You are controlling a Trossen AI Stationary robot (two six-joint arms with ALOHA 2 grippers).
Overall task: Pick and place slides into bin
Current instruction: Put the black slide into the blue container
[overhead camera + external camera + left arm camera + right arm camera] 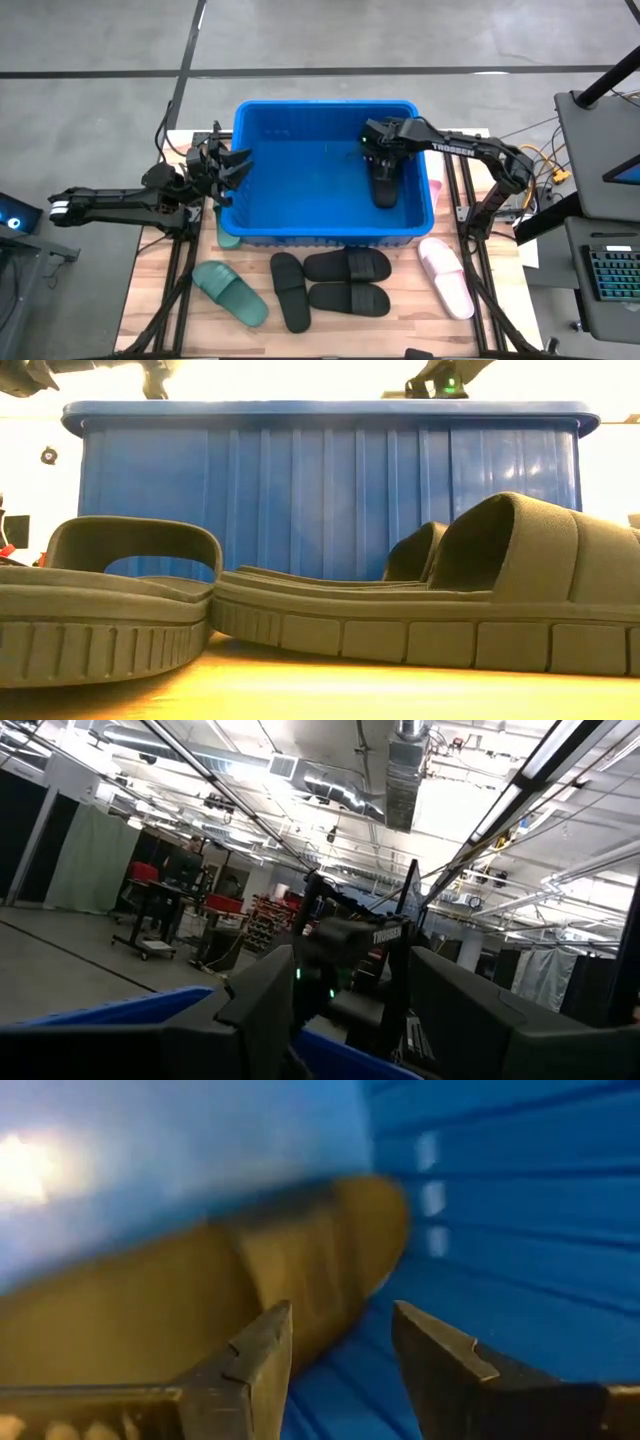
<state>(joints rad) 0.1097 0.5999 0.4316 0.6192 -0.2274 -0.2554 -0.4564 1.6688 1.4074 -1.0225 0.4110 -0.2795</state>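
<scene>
My right pincer [381, 160] hangs inside the large bright blue plastic bin [330, 235], toward its three o'clock wall, with its fingers [262, 1355] parted and nothing between them. In the right wrist view a black rubber slide sandal [180, 1295] lies just past the tips on the blue floor; from above it [385, 188] rests near that same wall, apart from the pincer as far as I can tell. I judge this drop finished, so the thing to do well now is to rise straight up, keeping the fingers spread and clear of the strap and the rim, before swinging out.

My left pincer [228, 168] waits at the bin's nine o'clock rim, open and empty.

On the wooden bench [150, 310], at the bin's six o'clock, three more black slides [340, 283] lie close together, a sage green slide [232, 292] toward seven o'clock and a pale pink slide [446, 276] toward five o'clock. The pink one lies nearest my right arm; I would take it by its wide strap.
</scene>
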